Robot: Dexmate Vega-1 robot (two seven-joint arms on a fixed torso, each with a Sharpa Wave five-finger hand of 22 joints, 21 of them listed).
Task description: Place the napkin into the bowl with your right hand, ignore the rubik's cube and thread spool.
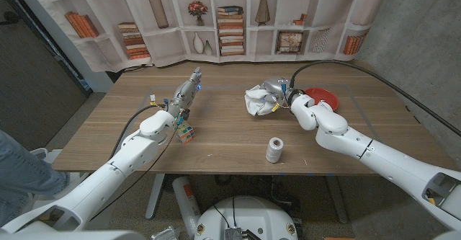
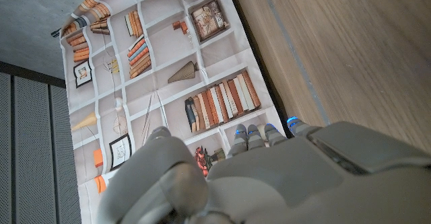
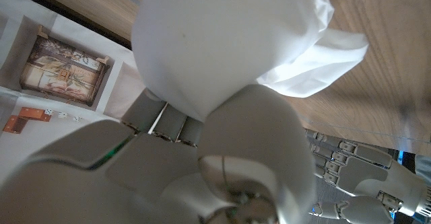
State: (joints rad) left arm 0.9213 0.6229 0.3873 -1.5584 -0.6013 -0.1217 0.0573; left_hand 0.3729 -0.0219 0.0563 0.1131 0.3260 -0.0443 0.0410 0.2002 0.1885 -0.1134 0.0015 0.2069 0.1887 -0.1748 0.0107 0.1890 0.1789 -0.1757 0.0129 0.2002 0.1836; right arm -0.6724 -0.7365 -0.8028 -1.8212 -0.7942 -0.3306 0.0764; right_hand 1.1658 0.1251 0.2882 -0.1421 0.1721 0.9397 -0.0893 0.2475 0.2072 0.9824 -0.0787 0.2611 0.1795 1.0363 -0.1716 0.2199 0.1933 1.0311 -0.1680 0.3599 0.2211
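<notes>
The right hand (image 1: 279, 94) had its fingers (image 3: 168, 120) clamped on the crumpled white napkin (image 1: 258, 100), which bulged beyond the fingertips just beside the red bowl (image 1: 325, 96), looking light, soft and apt to slip unless gathered at its bunched middle.

Napkin (image 1: 258, 100) just left of bowl (image 1: 322, 97); spool (image 1: 274, 150) nearer; cube (image 1: 186, 132) far left

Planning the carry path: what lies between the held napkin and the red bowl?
In the head view, only the right hand itself, gripping the napkin; the bowl sits just behind the wrist, with no other object between.
</notes>
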